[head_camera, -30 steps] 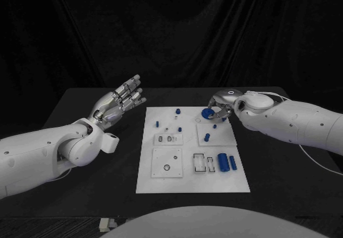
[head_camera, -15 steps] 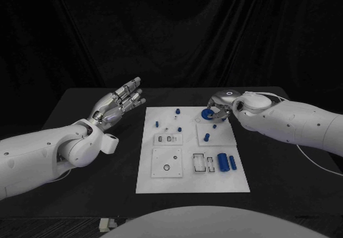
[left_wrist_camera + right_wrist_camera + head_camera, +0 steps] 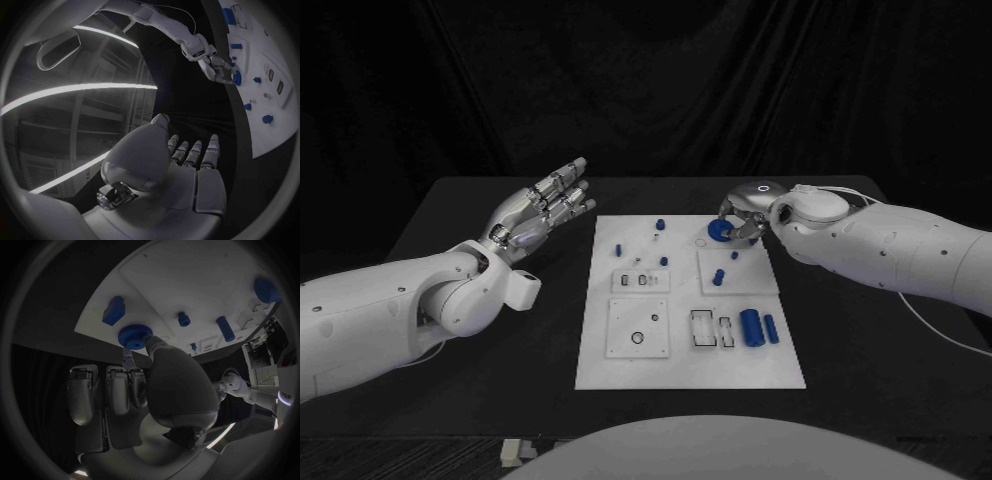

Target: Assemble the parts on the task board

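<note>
The white task board (image 3: 689,365) lies in the middle of the table. My right hand (image 3: 750,212) is over its far right corner and pinches a round blue knurled part (image 3: 718,230) between thumb and a finger. Up close, the thumb presses on the knurled part (image 3: 134,334) just above the board (image 3: 187,275); the other fingers (image 3: 106,390) are curled below. My left hand (image 3: 545,205) is raised left of the board, holding nothing, fingers spread and straight. From the left wrist, the left hand (image 3: 181,170) points toward the right hand (image 3: 211,62) and the board (image 3: 275,115).
Two blue cylinders (image 3: 759,327) lie side by side on the board's near right. Small blue pegs (image 3: 659,224) (image 3: 717,276) stand further back. Near the held part are a blue block (image 3: 113,310), a short peg (image 3: 183,318) and a cylinder (image 3: 225,328).
The right hand has barely shifted while holding the round part over the board's far right corner. The left hand stays raised.
</note>
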Robot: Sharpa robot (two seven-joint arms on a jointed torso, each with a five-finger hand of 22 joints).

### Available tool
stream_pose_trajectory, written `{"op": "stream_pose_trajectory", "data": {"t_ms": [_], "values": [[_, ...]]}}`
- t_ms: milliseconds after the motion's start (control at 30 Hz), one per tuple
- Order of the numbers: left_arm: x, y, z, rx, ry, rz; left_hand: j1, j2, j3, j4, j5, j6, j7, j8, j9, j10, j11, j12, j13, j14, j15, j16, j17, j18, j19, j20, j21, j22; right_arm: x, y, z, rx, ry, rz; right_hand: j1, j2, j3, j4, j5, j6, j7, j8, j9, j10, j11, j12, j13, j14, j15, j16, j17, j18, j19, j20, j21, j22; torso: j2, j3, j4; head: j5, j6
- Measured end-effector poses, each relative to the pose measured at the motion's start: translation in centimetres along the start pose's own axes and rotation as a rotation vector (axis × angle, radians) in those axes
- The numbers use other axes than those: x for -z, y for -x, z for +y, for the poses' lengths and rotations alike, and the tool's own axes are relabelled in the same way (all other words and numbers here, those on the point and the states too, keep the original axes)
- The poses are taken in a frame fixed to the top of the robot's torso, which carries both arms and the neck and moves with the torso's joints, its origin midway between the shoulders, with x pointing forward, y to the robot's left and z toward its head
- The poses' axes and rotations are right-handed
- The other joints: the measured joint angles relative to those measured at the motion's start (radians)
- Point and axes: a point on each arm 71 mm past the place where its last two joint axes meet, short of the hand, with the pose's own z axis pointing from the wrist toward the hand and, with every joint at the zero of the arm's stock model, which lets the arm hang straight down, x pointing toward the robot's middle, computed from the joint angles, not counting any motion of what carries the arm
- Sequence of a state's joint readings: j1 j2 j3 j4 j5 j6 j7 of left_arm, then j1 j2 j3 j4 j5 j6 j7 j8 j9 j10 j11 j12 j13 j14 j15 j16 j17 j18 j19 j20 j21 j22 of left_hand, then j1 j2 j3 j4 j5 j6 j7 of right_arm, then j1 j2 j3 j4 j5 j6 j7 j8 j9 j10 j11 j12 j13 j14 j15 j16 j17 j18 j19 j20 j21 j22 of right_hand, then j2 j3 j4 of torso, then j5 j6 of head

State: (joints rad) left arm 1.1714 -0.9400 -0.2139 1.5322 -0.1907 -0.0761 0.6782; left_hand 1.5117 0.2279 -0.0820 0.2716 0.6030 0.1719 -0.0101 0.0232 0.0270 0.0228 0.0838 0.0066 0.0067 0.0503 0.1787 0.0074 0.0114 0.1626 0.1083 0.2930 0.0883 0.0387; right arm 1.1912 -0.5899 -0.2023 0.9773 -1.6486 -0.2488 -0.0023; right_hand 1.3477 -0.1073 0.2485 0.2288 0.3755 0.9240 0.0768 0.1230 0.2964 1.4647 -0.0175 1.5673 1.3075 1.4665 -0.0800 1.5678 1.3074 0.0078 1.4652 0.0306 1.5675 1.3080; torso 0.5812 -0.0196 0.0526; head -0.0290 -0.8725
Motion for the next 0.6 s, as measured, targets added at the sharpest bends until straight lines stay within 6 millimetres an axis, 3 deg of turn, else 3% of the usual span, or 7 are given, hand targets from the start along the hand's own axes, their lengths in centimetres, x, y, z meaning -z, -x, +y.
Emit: {"op": "stream_pose_trajectory", "data": {"t_ms": [333, 600], "values": [[0.2, 0.1, 0.1, -0.001, 0.003, -0.003, 0.0, 0.0, 0.003, -0.003, 0.0, 0.008, 0.004, 0.004, 0.0, 0.0, 0.0, 0.0, 0.0, 0.0, 0.0, 0.0, 0.0, 0.0, 0.0, 0.0, 0.0, 0.0, 0.4, 0.2, 0.3, -0.002, 0.021, -0.026, 0.016, -0.003, 0.0, -0.006, 0.0, 0.009, 0.009, 0.0, 0.0, 0.0, 0.0, 0.0, 0.0, -0.001, -0.007, 0.0, 0.0, 0.0, 0.0, 0.0, 0.0, 0.0, 0.0, 0.0001, -0.0003, 0.007, 0.0], [0.2, 0.2, 0.1, 0.0, 0.004, -0.004, 0.0, 0.0, 0.003, -0.003, 0.0, 0.011, 0.003, 0.004, 0.0, 0.0, 0.0, 0.0, 0.0, 0.0, 0.0, 0.0, 0.0, 0.0, 0.0, 0.0, 0.0, 0.0, -0.4, 3.4, 2.3, 0.005, 0.079, -0.103, 0.017, -0.004, -0.002, -0.007, 0.004, 0.009, 0.009, 0.001, 0.0, 0.0, 0.0, 0.0, 0.0, 0.0, -0.007, 0.0, 0.0, 0.0, 0.0, 0.0, 0.0, 0.0, -0.001, -0.0002, -0.0006, 0.007, 0.0]]}}
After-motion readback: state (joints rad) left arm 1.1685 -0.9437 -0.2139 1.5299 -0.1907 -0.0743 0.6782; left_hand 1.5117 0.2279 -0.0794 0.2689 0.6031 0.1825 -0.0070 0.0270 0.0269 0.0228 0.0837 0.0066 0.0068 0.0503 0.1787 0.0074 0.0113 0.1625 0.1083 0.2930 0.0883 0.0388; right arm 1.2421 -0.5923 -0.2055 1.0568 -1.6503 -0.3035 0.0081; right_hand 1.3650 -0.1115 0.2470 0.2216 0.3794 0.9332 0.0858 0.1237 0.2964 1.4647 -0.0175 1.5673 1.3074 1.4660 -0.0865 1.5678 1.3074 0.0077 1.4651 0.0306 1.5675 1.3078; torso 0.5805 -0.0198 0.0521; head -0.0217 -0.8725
